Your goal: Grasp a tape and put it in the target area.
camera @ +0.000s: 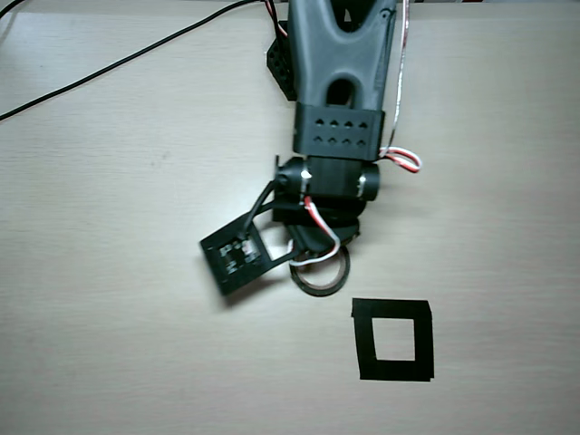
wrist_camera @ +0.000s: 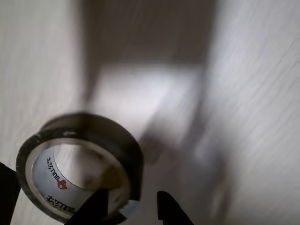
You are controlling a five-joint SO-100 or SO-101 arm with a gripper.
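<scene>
A dark roll of tape (wrist_camera: 117, 140) with a white printed core fills the lower left of the wrist view. My gripper (wrist_camera: 131, 206) is open around its near wall, with one finger (wrist_camera: 93, 208) inside the ring and the other outside. The table behind it is blurred while the roll is sharp. In the overhead view the tape (camera: 322, 283) shows as a ring, partly hidden under my gripper (camera: 313, 263). The target area, a black square outline (camera: 392, 338), lies on the table just right of and below the roll.
The arm (camera: 340, 82) comes down from the top centre of the overhead view. A black cable (camera: 109, 68) runs across the table's top left. A black camera block (camera: 237, 256) sticks out to the left of the gripper.
</scene>
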